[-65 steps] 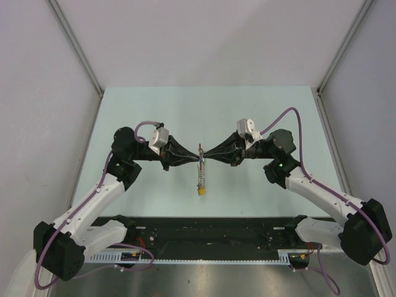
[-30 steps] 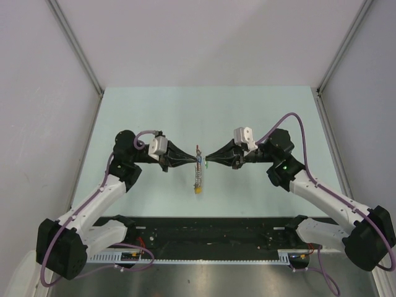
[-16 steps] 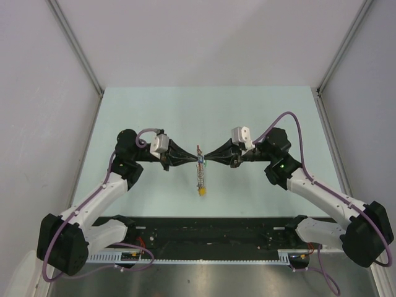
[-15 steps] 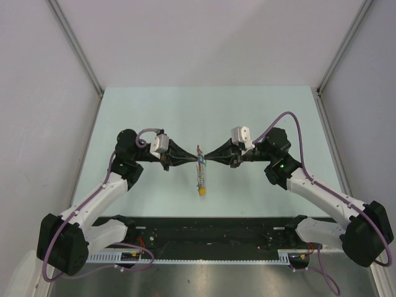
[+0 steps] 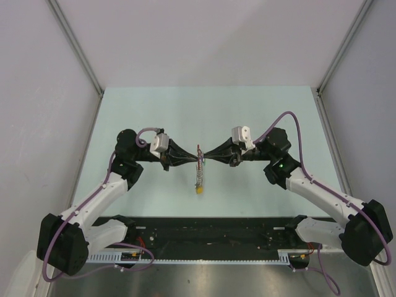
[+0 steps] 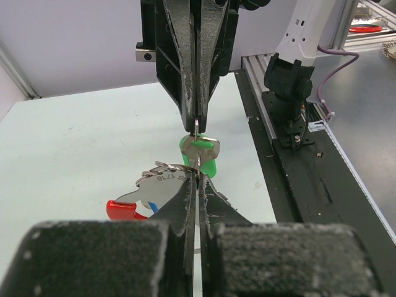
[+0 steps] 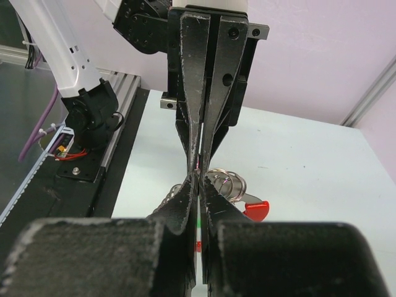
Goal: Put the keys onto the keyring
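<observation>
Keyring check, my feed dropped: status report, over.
Left gripper shut on keyring. Right gripper shut on green key, tips meeting at the ring. Threading not confirmed. No obstruction seen.

A pale green table (image 5: 154, 117); the keyring (image 5: 199, 176) hangs in the air over its middle, not resting on it

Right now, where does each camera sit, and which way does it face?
Top external: above and behind the robot, looking down on the table; both arms show.
Left wrist: along the left gripper toward the right gripper, green key between.
Right wrist: the opposite way, along its own fingers.
Shared: both wrist views show the keyring, red segment included.
</observation>
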You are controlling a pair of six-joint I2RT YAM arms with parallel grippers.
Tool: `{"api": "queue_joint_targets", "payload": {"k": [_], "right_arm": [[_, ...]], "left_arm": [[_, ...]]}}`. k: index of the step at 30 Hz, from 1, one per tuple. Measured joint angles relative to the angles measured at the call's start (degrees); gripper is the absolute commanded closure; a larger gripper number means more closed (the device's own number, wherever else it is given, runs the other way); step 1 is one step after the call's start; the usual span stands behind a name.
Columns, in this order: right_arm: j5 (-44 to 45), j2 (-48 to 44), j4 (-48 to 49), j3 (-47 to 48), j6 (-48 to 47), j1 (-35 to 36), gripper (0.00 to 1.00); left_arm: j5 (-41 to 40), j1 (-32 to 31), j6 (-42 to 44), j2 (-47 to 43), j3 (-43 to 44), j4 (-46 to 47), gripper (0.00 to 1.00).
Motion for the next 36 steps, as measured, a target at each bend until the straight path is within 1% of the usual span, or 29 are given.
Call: {"api": "queue_joint_targets", "payload": {"k": [36], "right_arm": [[2.0, 1.0, 1.8, 0.1, 1.1, 1.5, 1.00]], "left_arm": [[-0.1, 0.0, -0.4, 0.0, 0.0, 0.0, 1.00]]}}
